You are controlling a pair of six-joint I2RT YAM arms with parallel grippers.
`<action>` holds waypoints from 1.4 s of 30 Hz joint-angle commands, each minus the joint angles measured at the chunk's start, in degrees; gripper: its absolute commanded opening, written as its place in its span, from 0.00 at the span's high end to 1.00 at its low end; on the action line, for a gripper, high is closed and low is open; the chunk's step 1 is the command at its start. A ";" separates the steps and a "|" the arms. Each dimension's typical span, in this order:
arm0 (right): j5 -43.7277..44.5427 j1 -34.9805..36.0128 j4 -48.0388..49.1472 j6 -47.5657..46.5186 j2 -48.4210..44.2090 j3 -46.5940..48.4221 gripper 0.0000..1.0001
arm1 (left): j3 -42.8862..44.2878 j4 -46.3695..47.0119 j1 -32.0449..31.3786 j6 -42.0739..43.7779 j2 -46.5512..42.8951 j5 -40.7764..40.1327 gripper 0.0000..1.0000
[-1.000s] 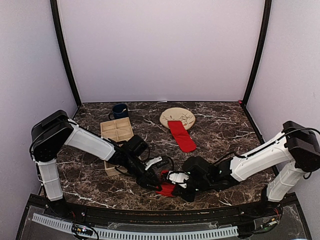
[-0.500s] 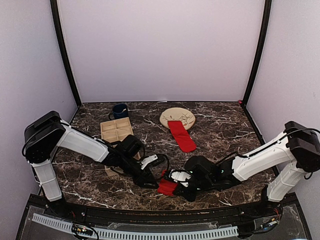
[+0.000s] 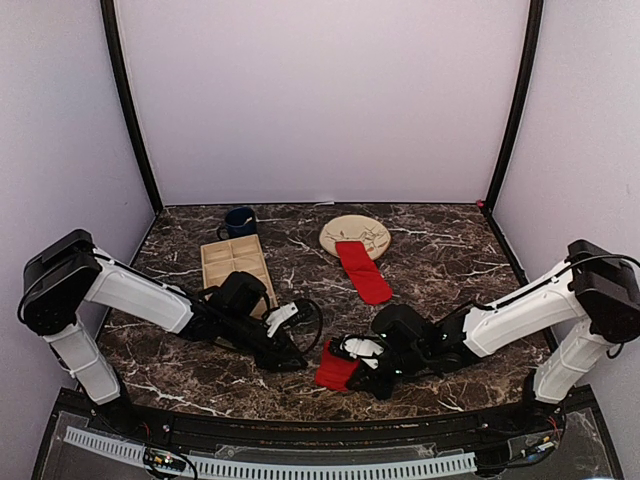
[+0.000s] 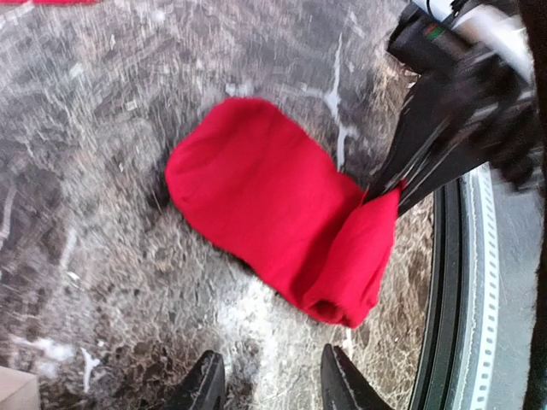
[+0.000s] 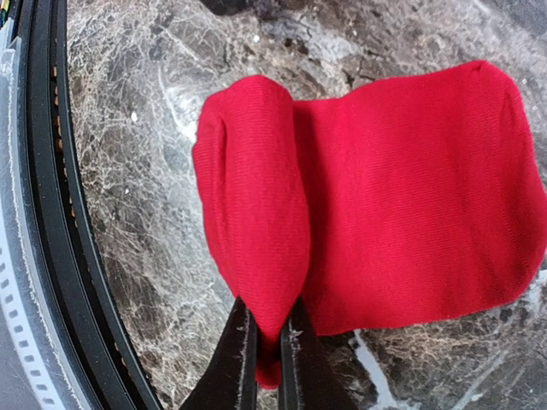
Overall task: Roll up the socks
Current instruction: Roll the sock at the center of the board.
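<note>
Right wrist view: a partly rolled sock [image 5: 367, 196] is seen close to the near edge of the desk [image 5: 137, 102], about midway along it. One end is turned over into a loose roll on the side nearest that edge, and the rest lies flat. The end of that roll is pinched between the nearly closed jaws of the right gripper [image 5: 267, 354]. The left gripper [image 4: 269, 380] is held just beside the sock without touching it, its jaws moderately apart with nothing between them. A second sock [image 3: 363, 270] is laid out flat toward the far edge, with one end resting on the round beige plate [image 3: 350, 228] and the rest on the desk.

The fabric is judged to be light, soft and limp. No shape will be kept unless it is pinned, and a loose roll can be expected to fall open once released. Some drag on the marble-patterned surface is likely, so the flat part may be pulled along rather than wound. A hold is best taken on the roll itself, through all its layers and near its ends, while the flat tail is pressed down at its free edge. Fragility is not a concern, and a firm pinch can be tolerated.
</note>
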 commanded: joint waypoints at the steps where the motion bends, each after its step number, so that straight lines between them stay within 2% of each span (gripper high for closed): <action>1: -5.07 -1.48 0.02 1.32 2.55 1.39 1.00 | -2.64 7.16 -0.52 -0.98 -4.32 -2.05 0.59; 13: -15.23 -5.78 -0.59 4.00 4.81 1.82 1.00 | -4.30 8.87 -9.25 3.35 -5.71 -12.80 0.58; 21: -20.33 -7.15 -2.21 4.59 6.27 2.92 1.00 | -5.07 10.60 -12.93 6.31 -6.21 -17.99 0.57; 42: -23.42 -8.49 -3.36 4.89 7.32 3.47 1.00 | 1.05 3.19 -18.06 15.87 -1.53 -19.43 0.56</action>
